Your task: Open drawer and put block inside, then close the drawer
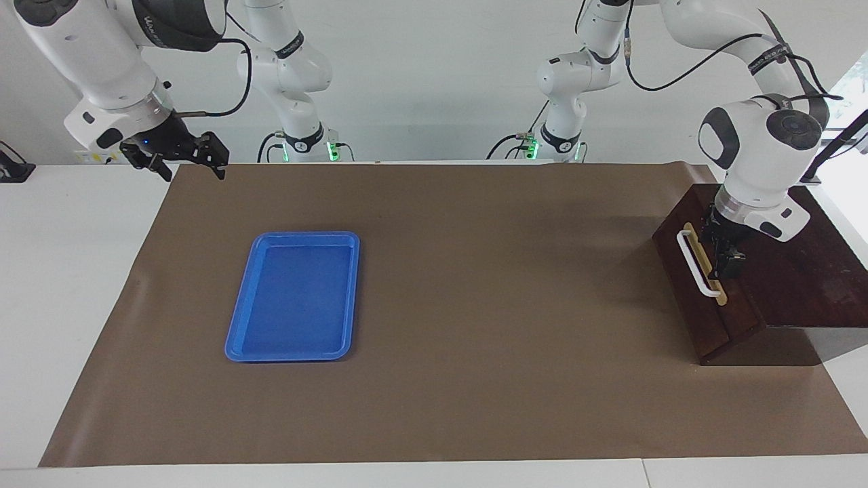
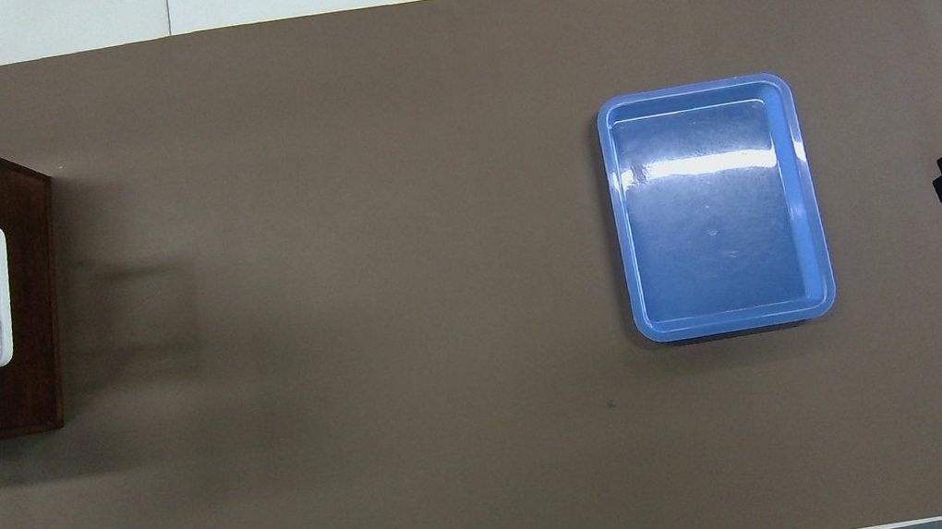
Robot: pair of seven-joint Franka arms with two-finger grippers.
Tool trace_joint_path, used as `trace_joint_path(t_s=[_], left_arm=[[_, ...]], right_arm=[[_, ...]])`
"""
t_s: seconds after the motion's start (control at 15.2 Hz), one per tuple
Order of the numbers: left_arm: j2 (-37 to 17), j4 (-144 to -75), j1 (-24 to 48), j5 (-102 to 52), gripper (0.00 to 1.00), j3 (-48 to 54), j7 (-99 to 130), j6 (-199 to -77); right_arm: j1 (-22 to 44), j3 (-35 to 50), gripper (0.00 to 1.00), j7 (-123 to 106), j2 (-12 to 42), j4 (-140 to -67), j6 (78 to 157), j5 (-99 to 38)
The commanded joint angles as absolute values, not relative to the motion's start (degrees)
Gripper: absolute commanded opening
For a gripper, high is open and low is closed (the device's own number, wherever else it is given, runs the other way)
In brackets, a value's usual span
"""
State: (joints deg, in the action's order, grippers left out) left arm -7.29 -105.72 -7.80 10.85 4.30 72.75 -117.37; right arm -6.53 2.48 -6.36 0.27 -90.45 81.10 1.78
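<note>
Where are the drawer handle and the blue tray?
drawer handle (image 1: pixel 697 265): facing view, middle of the white bar.
blue tray (image 2: pixel 807 186): overhead view, its rim toward the right arm's end of the table.

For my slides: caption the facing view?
Left gripper over the shut drawer; right gripper waits; blue tray on table.

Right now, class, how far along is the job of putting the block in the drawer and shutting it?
Nearly finished. The drawer is shut, its front flush with the wooden box, and no block shows anywhere on the table. In hand: the left tool hangs over the box top just above the white handle. Left: only pulling that arm clear. The right tool waits over the table's edge.
</note>
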Motion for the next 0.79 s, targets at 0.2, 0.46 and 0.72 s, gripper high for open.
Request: trace_joint_path(t_s=[0.2,0.46,0.72], left_arm=[[-2.64,-99.42,-3.61,6.34,1.00,6.94,44.09,-102.68],[-2.37,-96.24,-1.23,4.58,1.00,7.12,21.77,-91.34],[-1.67,-96.06,-3.07,2.02,1.00,10.54,18.54,-89.21]], right_arm=[[-7.21,3.51,1.00,-5.62,1.32,-88.95,80.16,2.46],[-7.30,3.60,1.00,-5.62,1.23,-88.95,80.59,2.81],[-7.12,3.69,1.00,-5.62,1.14,-89.12,81.56,2.81]])
